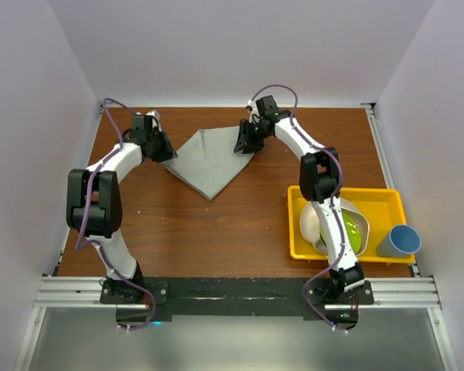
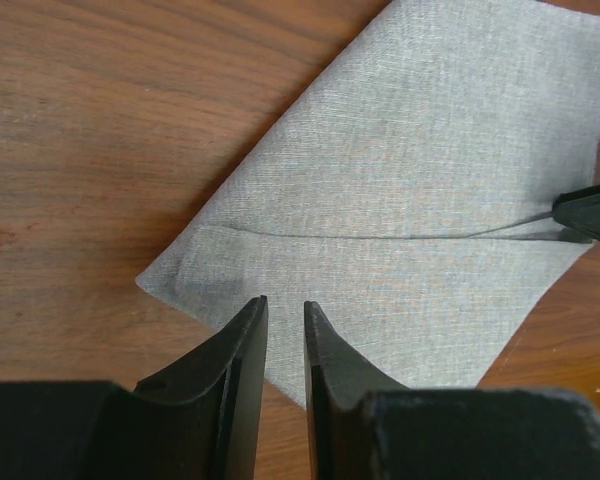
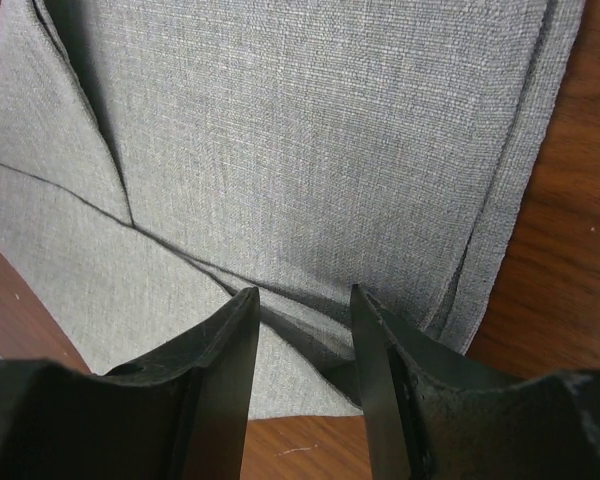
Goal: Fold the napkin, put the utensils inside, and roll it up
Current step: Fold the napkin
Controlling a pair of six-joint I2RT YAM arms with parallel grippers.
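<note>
The light grey napkin (image 1: 209, 162) lies folded on the wooden table, its point toward the arms. My left gripper (image 1: 162, 149) is at the napkin's left corner. In the left wrist view its jaws (image 2: 285, 300) stand a narrow gap apart over the napkin's (image 2: 410, 170) edge, and the cloth lies flat below with nothing pinched. My right gripper (image 1: 246, 143) is at the right corner. Its jaws (image 3: 302, 290) are open wider, straddling a raised fold of the napkin (image 3: 300, 140) without clamping it. The right fingertip (image 2: 590, 215) shows at the cloth's far edge. The utensils are out of view.
A yellow tray (image 1: 387, 199) at the right holds a white bowl (image 1: 313, 220) and a green bowl (image 1: 354, 232). A blue cup (image 1: 400, 241) stands at its right end. White walls close in the table on three sides.
</note>
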